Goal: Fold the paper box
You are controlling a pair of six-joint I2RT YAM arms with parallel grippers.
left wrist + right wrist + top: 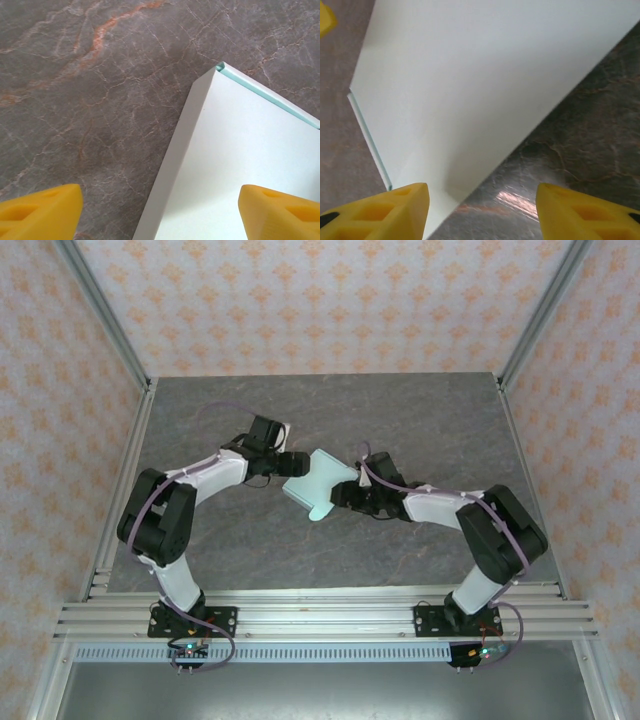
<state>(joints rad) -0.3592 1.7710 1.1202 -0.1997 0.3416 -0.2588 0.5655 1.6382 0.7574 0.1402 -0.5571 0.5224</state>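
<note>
The paper box (318, 485) is a pale mint, partly folded shape lying on the grey marbled table between my two arms, with a rounded tab pointing toward the near edge. My left gripper (293, 465) is at its left end. In the left wrist view this gripper (160, 215) is open, its yellow fingertips (40, 210) set wide, and the paper box's (240, 165) long edge runs between them. My right gripper (345, 492) is at the box's right end. In the right wrist view it (482, 212) is also open, straddling a lower edge of the paper box (470, 85).
Aluminium posts (110, 330) and patterned walls close in the table on the left, right and back. A slotted rail (320, 615) carries both arm bases at the near edge. Bare grey tabletop (330, 550) lies in front of the box.
</note>
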